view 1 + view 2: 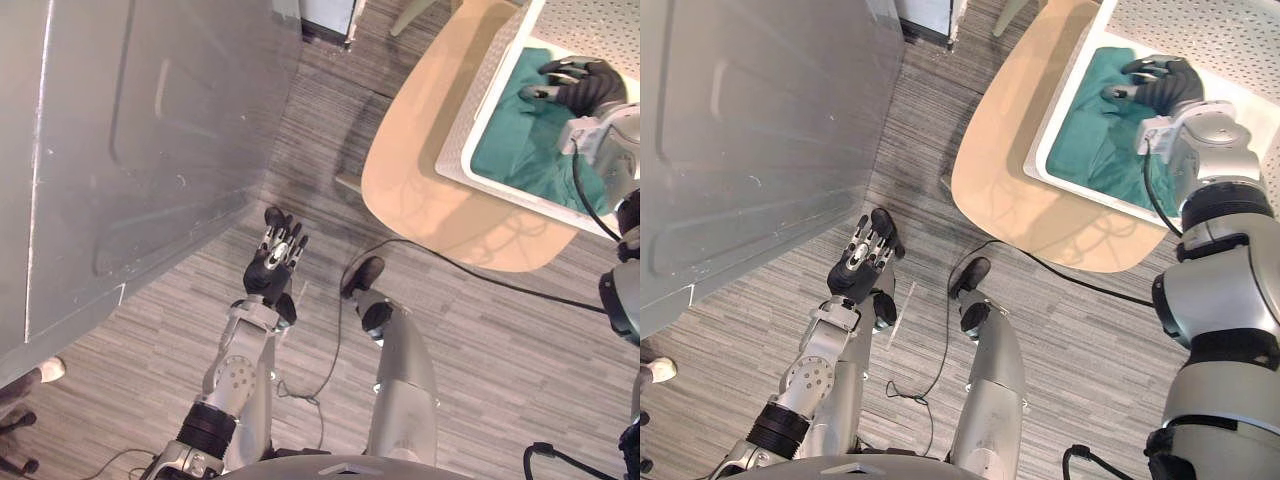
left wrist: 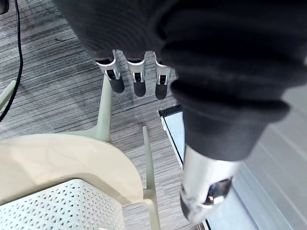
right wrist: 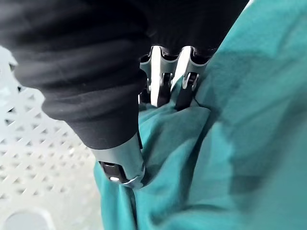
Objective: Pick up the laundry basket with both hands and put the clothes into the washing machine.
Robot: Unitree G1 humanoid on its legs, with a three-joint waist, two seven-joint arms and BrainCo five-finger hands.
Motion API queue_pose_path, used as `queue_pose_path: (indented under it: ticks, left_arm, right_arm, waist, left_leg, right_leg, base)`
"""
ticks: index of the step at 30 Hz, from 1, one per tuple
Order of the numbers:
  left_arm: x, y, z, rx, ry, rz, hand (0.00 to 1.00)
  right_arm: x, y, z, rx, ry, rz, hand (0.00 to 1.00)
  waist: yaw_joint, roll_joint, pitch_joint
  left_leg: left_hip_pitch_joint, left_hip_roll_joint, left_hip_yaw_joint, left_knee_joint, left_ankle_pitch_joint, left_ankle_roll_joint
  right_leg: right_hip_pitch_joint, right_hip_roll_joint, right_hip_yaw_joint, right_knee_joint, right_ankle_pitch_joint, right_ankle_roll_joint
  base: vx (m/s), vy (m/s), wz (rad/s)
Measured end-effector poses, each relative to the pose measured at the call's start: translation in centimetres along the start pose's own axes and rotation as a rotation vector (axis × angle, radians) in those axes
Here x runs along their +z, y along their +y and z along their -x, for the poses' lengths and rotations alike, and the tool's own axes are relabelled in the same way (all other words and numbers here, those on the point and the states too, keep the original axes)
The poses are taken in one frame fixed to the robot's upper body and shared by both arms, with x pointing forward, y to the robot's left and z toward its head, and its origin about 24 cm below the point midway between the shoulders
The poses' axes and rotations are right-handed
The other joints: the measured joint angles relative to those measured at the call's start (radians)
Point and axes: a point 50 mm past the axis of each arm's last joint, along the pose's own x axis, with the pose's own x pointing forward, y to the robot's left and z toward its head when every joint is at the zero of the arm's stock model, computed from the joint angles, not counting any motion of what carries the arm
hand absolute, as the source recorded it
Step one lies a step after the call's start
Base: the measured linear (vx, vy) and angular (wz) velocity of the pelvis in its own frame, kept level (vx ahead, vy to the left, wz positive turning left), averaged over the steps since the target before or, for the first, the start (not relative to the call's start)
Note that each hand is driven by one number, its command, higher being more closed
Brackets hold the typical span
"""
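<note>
**A:** How far along are we placing the task?

**B:** Early. The laundry basket [image 1: 478, 118] is sitting on the chair [image 1: 420, 190] at two o'clock, unlifted. The right hand [image 1: 585, 85] is reaching inside it, fingers [image 3: 165, 86] pinching the clothes [image 1: 520, 140]. The left hand [image 1: 272, 262] is hanging at six, fingers straight.

**A:** Room?

**B:** We are seeing open floor [image 1: 480, 340] between the chair's edge and the grey panel [image 1: 140, 140] at ten.
</note>
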Motion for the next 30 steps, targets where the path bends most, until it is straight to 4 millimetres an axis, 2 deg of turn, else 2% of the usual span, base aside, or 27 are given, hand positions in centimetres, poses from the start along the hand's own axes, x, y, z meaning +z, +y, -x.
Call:
queue_pose_path:
  ticks: [2,4,6,11,13,19,21,24,30]
  left_arm:
    - [-0.1,0.2,0.0,0.010,0.004,0.001,0.00]
    - [-0.1,0.3,0.0,0.012,0.002,0.002,0.00]
    - [0.0,0.2,-0.1,0.009,-0.008,0.003,0.00]
    - [0.3,0.3,-0.1,0.015,-0.020,0.000,0.00]
    - [0.6,0.5,-0.1,0.030,-0.033,-0.003,0.00]
    - [1.4,1.0,-0.1,0.065,-0.065,-0.009,0.00]
    - [1.5,1.0,-0.1,0.068,-0.068,-0.009,0.00]
    - [1.5,1.0,-0.1,0.067,-0.073,-0.010,0.00]
    - [1.8,0.6,-0.1,0.053,-0.087,-0.010,0.00]
  right_arm:
    - [-0.7,2.3,-0.6,0.061,-0.025,-0.147,1.00]
    - [-1.0,4.0,-0.9,0.106,-0.035,-0.224,1.00]
    - [-1.7,5.5,-1.0,0.141,-0.049,-0.347,1.00]
    - [-1.7,7.8,-1.3,0.164,-0.122,-0.606,1.00]
    - [-1.7,9.4,-1.2,0.187,-0.159,-0.749,1.00]
    - [0.8,12.9,-1.3,0.269,-0.265,-0.973,1.00]
    - [1.7,13.3,-1.1,0.284,-0.303,-1.010,1.00]
    - [2.3,12.7,-1.2,0.235,-0.345,-1.079,1.00]
    - [3.7,11.7,-0.8,0.196,-0.416,-1.136,1.00]
  waist:
    - [0.006,0.018,-0.012]
    - [0.002,0.020,-0.014]
    - [0.004,0.021,-0.015]
    - [0.002,0.022,-0.016]
    - [0.003,0.022,-0.016]
    - [0.023,0.022,-0.016]
    - [0.024,0.022,-0.016]
    - [0.026,0.022,-0.016]
    - [0.011,0.021,-0.014]
  left_leg:
    - [0.006,0.004,-0.019,-0.013,0.026,0.007]
    - [0.021,0.009,-0.029,-0.013,0.038,0.016]
    - [0.029,0.011,-0.062,-0.012,0.051,0.002]
    - [0.037,0.014,-0.082,-0.013,0.053,0.004]
    - [0.046,0.014,-0.095,-0.012,0.054,0.005]
    - [0.050,0.010,-0.099,-0.015,0.058,0.006]
    - [0.052,0.007,-0.099,-0.016,0.059,0.006]
    - [0.061,0.003,-0.099,-0.029,0.062,0.007]
    - [0.069,0.008,-0.098,-0.022,0.064,0.010]
  right_leg:
    - [0.012,0.007,-0.018,0.003,-0.007,-0.008]
    - [0.028,0.012,-0.025,0.009,-0.016,-0.015]
    - [0.041,0.016,-0.033,0.012,-0.024,-0.020]
    - [0.052,0.020,-0.039,0.017,-0.026,-0.024]
    - [0.070,0.020,-0.049,0.016,-0.030,-0.024]
    - [0.070,0.015,-0.051,0.029,-0.035,-0.026]
    - [0.070,0.012,-0.050,0.032,-0.035,-0.025]
    - [0.072,0.010,-0.049,0.036,-0.035,-0.025]
    - [0.080,0.011,-0.047,0.040,-0.034,-0.026]
  base:
    - [-0.01,-0.068,0.08]
    - [-0.01,-0.084,0.06]
    - [-0.02,-0.100,0.05]
    - [-0.01,-0.073,0.02]
    - [0.01,-0.040,0.11]
    - [0.00,-0.036,0.04]
    - [0.00,-0.011,0.02]
    - [0.00,0.000,0.00]
    - [-0.01,-0.018,-0.01]
